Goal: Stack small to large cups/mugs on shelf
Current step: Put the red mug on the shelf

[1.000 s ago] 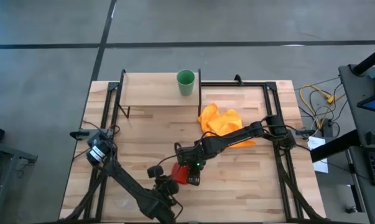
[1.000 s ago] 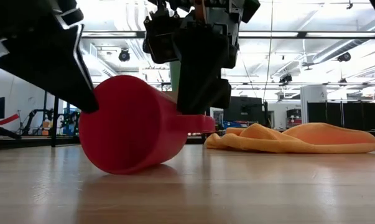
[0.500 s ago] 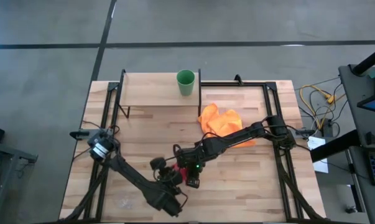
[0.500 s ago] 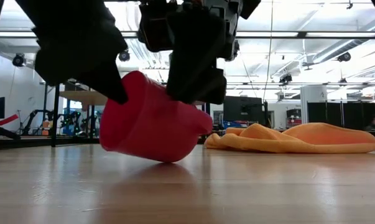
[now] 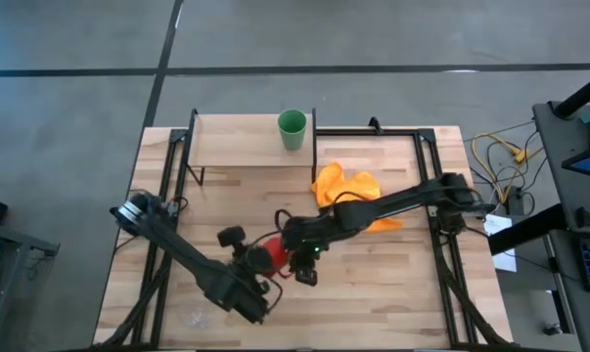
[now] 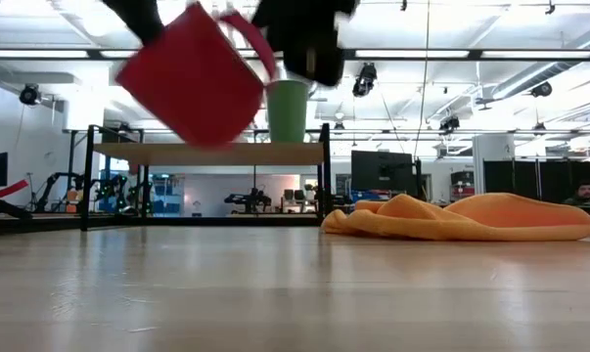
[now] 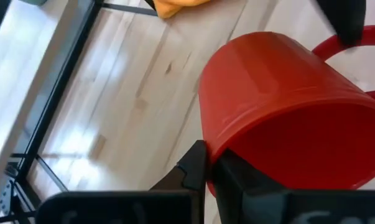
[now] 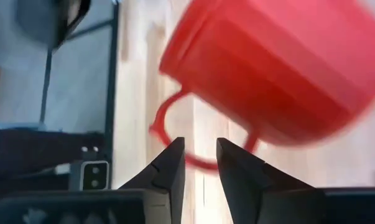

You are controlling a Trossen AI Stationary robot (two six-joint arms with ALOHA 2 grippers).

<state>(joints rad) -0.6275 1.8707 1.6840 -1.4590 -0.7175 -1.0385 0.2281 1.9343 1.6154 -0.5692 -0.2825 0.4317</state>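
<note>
We see a light plank tabletop [image 6: 295, 293] running away from us, bare at the near edge, with a bright hall of ceiling lights and monitors behind it. An orange cloth [image 5: 345, 190] lies crumpled past the table's middle, between the arms and the shelf [image 5: 241, 140] at the far edge. On that shelf's right end a green cup [image 5: 293, 128] stands upright.

Near the front of the table, the red mug [image 5: 266, 253] hangs tilted in the air, clear of the wood. The left gripper [image 5: 252, 266] is clamped on its rim, one finger [image 7: 193, 168] outside the wall. The right gripper [image 8: 199, 163] sits just beside the mug's handle, fingers slightly parted and gripping nothing.
</note>
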